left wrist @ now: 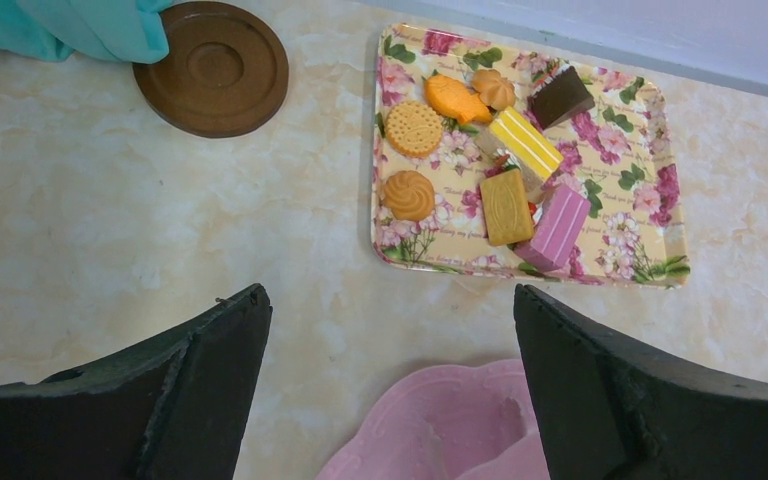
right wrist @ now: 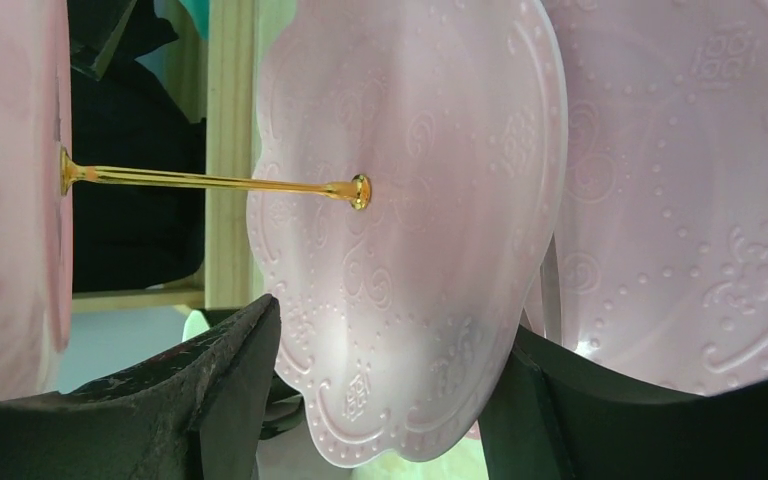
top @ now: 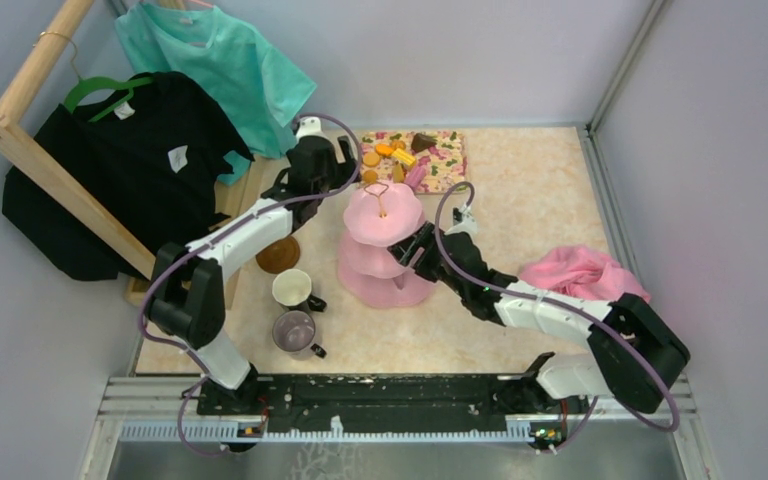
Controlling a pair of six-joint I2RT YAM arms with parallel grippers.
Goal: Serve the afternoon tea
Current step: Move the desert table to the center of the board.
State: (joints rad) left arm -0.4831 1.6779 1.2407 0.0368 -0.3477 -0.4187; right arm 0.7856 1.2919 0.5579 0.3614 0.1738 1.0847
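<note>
The pink three-tier cake stand [top: 385,245] with a gold loop stands mid-table; all tiers look bare. My right gripper [top: 412,250] is open, its fingers above and below the rim of the middle tier [right wrist: 400,250]; in the right wrist view this gripper [right wrist: 390,330] straddles the rim. My left gripper [top: 352,168] is open and empty, hovering between the stand and the floral tray [left wrist: 650,210]. It shows in its wrist view [left wrist: 390,340] above the stand's rim [left wrist: 440,430]. Orange, yellow and brown snacks [left wrist: 505,150] lie on the tray. The white mug [top: 292,288], grey-purple mug [top: 295,330] and a brown saucer [top: 278,255] sit left of the stand.
A second brown saucer [left wrist: 210,68] lies left of the tray. A pink cloth [top: 585,272] lies at the right. A wooden rack [top: 55,185] with a black shirt [top: 110,170] and teal shirt [top: 225,70] borders the left side.
</note>
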